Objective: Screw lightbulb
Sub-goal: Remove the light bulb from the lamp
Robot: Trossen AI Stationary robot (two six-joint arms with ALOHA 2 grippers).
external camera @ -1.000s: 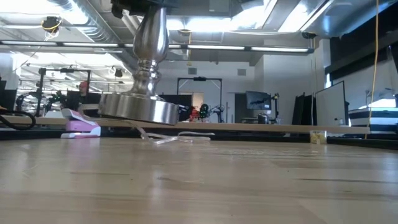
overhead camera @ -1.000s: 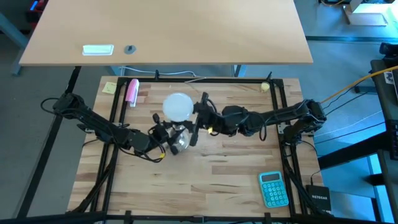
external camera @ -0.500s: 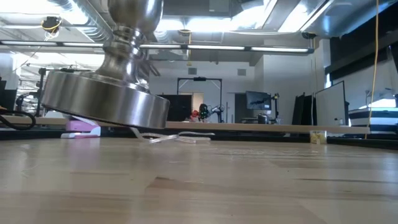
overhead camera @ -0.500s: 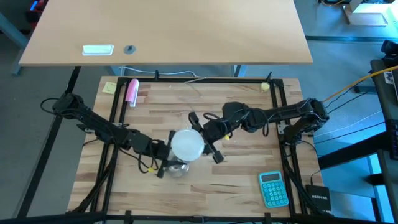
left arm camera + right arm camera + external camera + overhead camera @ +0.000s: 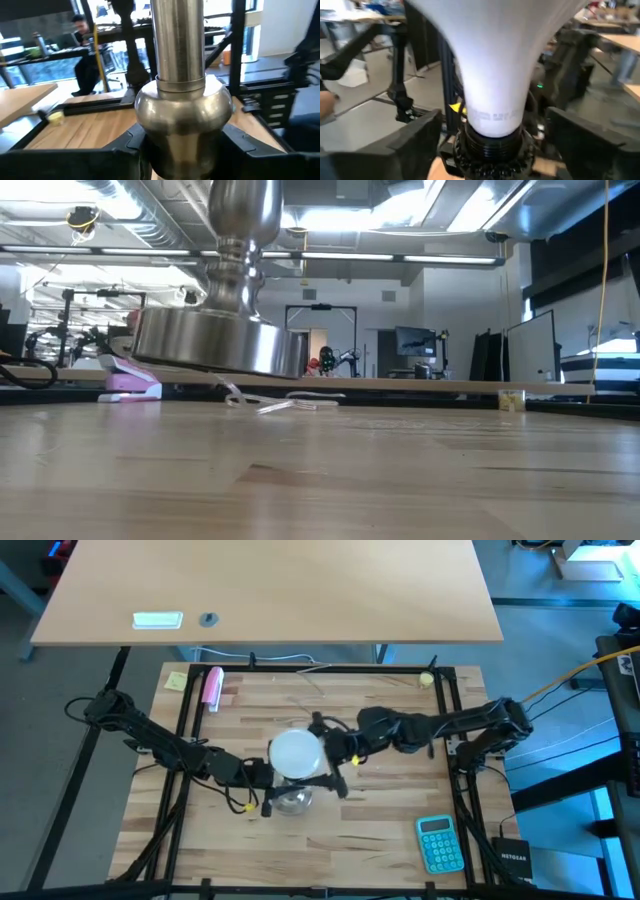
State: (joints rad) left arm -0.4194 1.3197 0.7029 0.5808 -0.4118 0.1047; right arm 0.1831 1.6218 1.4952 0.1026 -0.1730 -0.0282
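A: From above, what do you get?

B: The lightbulb [image 5: 296, 752] hides part of the lamp stand [image 5: 292, 801]; most of the stand's silver foot peeks out below the globe. The left pincer [image 5: 268, 785] comes in beside that foot, the right pincer [image 5: 328, 756] sits at the bulb's other side.

A: And the level camera?

B: No bulb there at all, just the stand's flared base [image 5: 215, 345], one edge tipped up off the desk [image 5: 380, 480].

A: So is the left pincer grasping the stand?

B: Yes. Its own camera shows both fingers [image 5: 125, 147] clamped against the rounded knob of the stand's stem [image 5: 184, 107].

A: The right one?

B: Released. In its wrist view the fingers [image 5: 415, 142] stand wide, apart from the bulb's neck [image 5: 495, 95] on both sides.

A: How does the bulb look up close?

B: White and frosted, narrowing downward, faint grey print near the bottom, its base seated in the stand's ribbed black socket [image 5: 492, 150].
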